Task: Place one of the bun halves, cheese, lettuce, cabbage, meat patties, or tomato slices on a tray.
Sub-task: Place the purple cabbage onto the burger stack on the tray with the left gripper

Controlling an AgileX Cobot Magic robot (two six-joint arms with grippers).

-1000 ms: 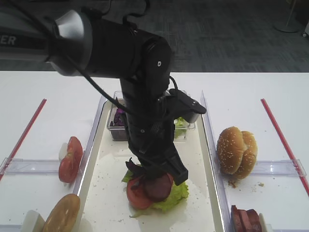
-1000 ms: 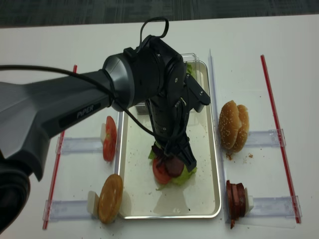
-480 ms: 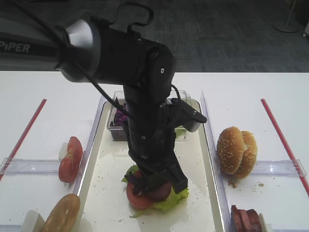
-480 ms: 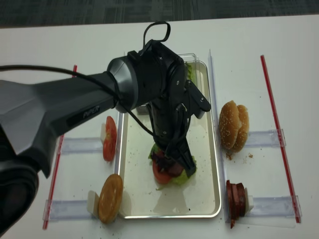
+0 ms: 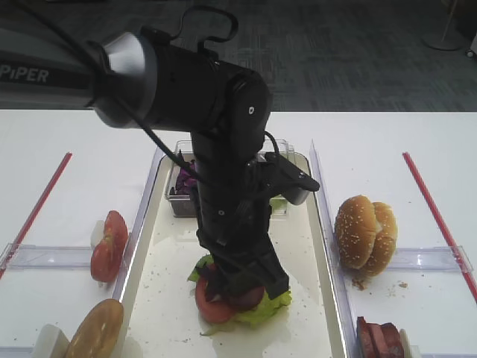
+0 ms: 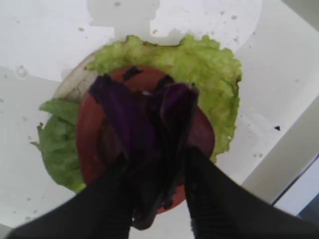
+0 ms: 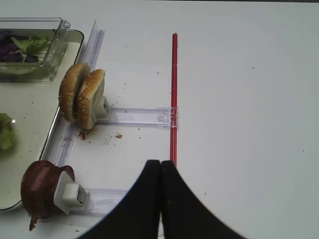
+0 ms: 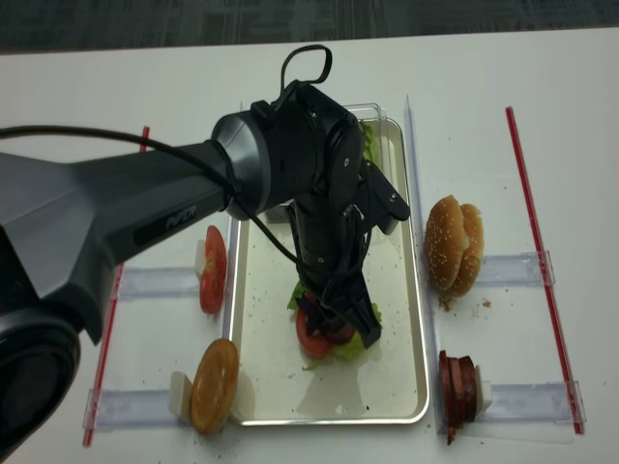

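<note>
A: Left gripper (image 6: 158, 199)?
B: Low over the tray (image 5: 168, 298), fingers (image 6: 112, 199) parted, purple cabbage (image 6: 149, 129) between them, lying on the tomato slice (image 6: 94, 134). Whether they pinch it, cannot tell.

A: Under that?
B: Lettuce (image 6: 209, 79) directly beneath the tomato, spreading past the gripper on both sides.

A: Beyond the gripper?
B: Clear box (image 5: 181, 195) of greens at the tray's far end. To its left, tomato slices (image 5: 108, 245) and a bun half (image 5: 95, 330) on the counter (image 5: 67, 224).

A: Right gripper (image 7: 160, 172)?
B: Pressed together, well apart from the tray. Ahead-left of it: meat patties (image 7: 42, 194), then bun halves (image 7: 82, 98).
</note>
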